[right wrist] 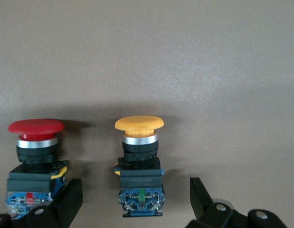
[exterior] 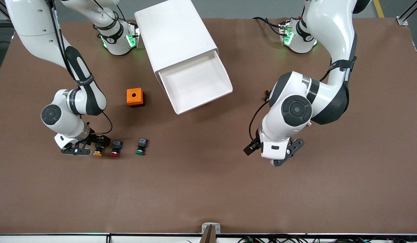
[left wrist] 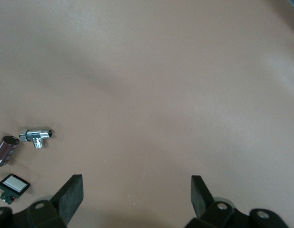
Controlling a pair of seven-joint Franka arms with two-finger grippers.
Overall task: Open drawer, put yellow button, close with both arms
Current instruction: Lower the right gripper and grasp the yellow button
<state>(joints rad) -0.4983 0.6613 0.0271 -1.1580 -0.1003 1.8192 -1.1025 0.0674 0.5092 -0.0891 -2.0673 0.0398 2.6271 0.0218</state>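
Observation:
The white cabinet [exterior: 176, 33] lies near the robots' bases with its top drawer [exterior: 208, 98] pulled out and empty. The yellow button [exterior: 97, 153] lies on the table toward the right arm's end, cap toward the front camera. My right gripper [exterior: 94, 145] is low over it and open. In the right wrist view the yellow button [right wrist: 139, 183] lies between the fingers [right wrist: 66, 202] of the right gripper [right wrist: 136, 199], with a gap on each side. My left gripper [exterior: 279, 158] hangs open and empty over bare table toward the left arm's end; the left wrist view shows the left gripper [left wrist: 136, 194] over brown mat.
A red-capped button [exterior: 115, 149] lies right beside the yellow one and shows in the right wrist view [right wrist: 35, 156]. A green-capped button [exterior: 141, 147] lies further along. An orange box [exterior: 135, 97] stands nearer the cabinet. A chrome fitting [left wrist: 36, 137], a dark cylinder [left wrist: 5, 150] and a small switch [left wrist: 14, 184] lie under the left arm.

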